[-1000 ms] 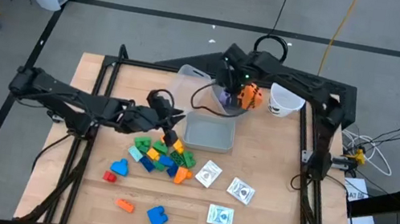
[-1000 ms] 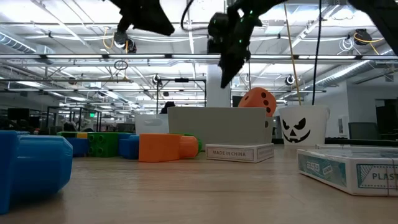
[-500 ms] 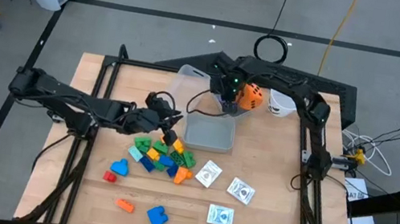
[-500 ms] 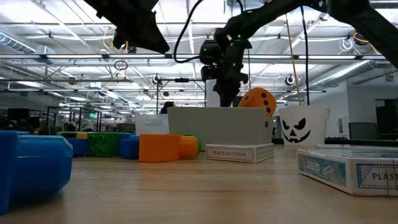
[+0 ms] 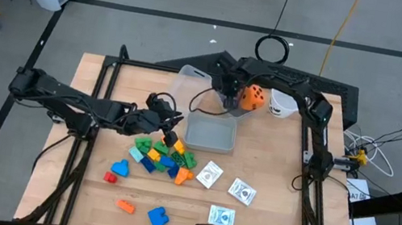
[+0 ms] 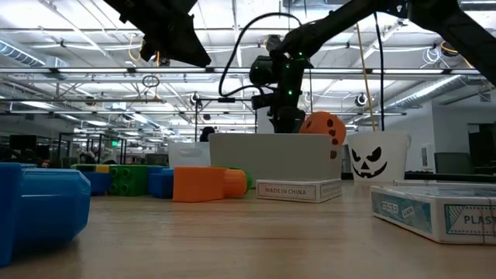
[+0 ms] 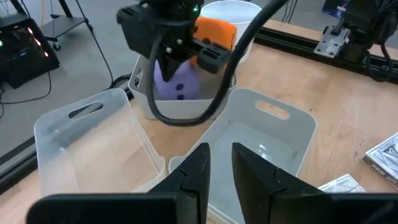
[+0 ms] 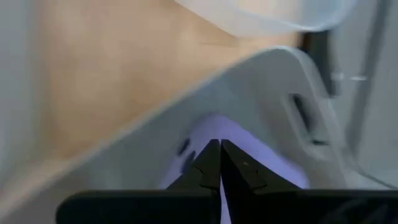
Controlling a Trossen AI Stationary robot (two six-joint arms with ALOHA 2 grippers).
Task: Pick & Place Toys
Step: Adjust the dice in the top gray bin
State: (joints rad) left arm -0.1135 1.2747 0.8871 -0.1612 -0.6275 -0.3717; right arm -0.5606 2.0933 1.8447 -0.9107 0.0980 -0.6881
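A: Which step is this looking like?

B: The right gripper [image 5: 227,97] is reaching down into the far clear bin [image 7: 186,111], with its fingers pressed together and nothing between them, right over the purple die [image 7: 176,83]. The orange die [image 5: 252,96] is sitting in that same bin beside it. My guess is that it is poking at or lining up on the purple die, not carrying it.

A: And the left one?

B: The left gripper [image 5: 171,137] is hovering above the heap of building blocks [image 5: 162,156], near the edge of the middle clear bin [image 5: 210,135]. Its jaws are standing narrow with a small gap, and I am seeing no block between them.

A: Where is the rest lying?

B: A blue block [image 5: 158,217], an orange block [image 5: 125,206] and a small red block [image 5: 110,177] are lying apart on the near side of the wooden table [image 5: 274,215], and three white cards [image 5: 228,191] to the right of the heap. The white cup [image 5: 284,102] is standing just to the right of the dice.

A: So, next?

B: I'd judge most of the sorting is not yet done. The right claw would need to spread before it could grasp the die, and the left would need to open and drop onto one block.
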